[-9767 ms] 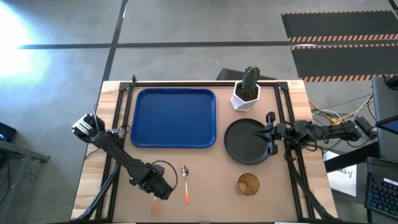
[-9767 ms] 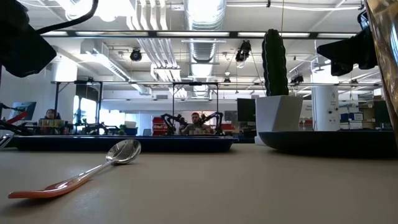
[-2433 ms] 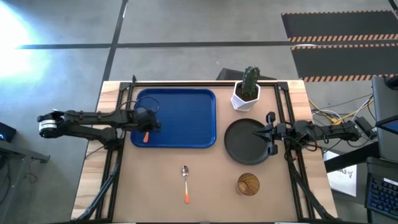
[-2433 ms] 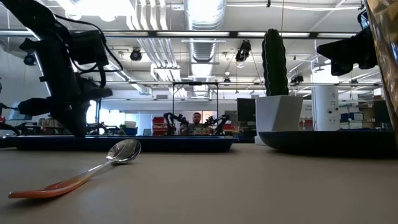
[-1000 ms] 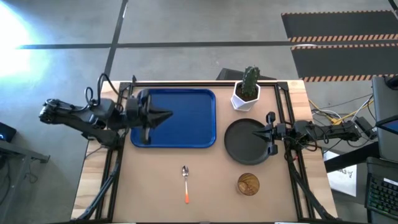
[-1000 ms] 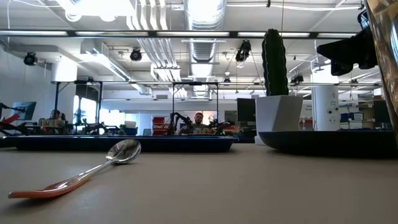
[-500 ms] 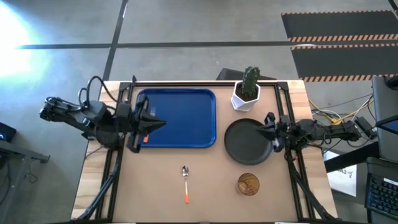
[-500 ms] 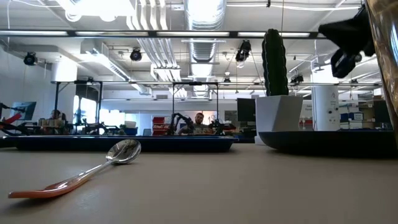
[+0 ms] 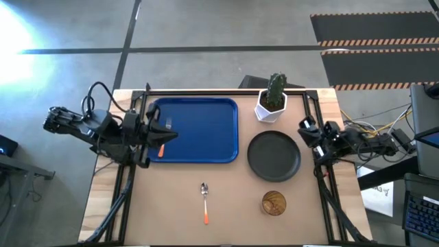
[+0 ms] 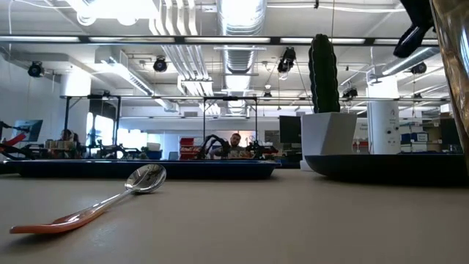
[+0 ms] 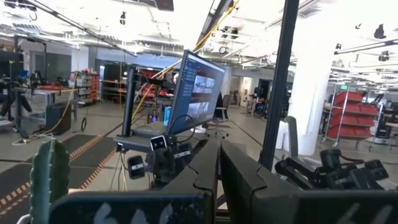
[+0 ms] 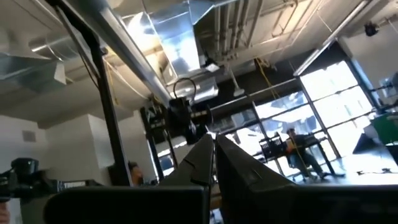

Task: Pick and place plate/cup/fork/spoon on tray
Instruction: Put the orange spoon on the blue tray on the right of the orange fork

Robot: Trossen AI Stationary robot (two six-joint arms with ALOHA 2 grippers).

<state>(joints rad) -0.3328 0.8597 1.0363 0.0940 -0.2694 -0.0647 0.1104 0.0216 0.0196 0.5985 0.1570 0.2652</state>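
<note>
Item, fork (image 9: 162, 145): lay on the tray (image 9: 199, 130) just ahead of the withdrawn left gripper (image 9: 164, 134), closed and empty; right gripper (image 9: 306, 132), closed and empty, had lifted off the plate (image 9: 274, 156); plate, spoon (image 9: 204, 199) and cup (image 9: 274, 203) remained on the tabletop (image 9: 233, 206).

Fork (image 9: 161, 147) on tray (image 9: 199, 130) — others outside

Colours: tray (image 9: 199, 130) solid blue. Fork (image 9: 162, 147) on it has an orange handle, tines silver. Spoon (image 9: 204, 202) silver bowl, orange handle. Plate (image 9: 274, 156) matte black. Cup (image 9: 274, 203) amber-brown, translucent. Cactus (image 9: 276, 88) green in a white pot (image 9: 269, 108). Tabletop (image 9: 226, 199) light tan wood, black frame rails. Both arms dark. Floor (image 9: 226, 34) grey with black lines, orange-and-black striped strips on the black mats at far right.
</note>
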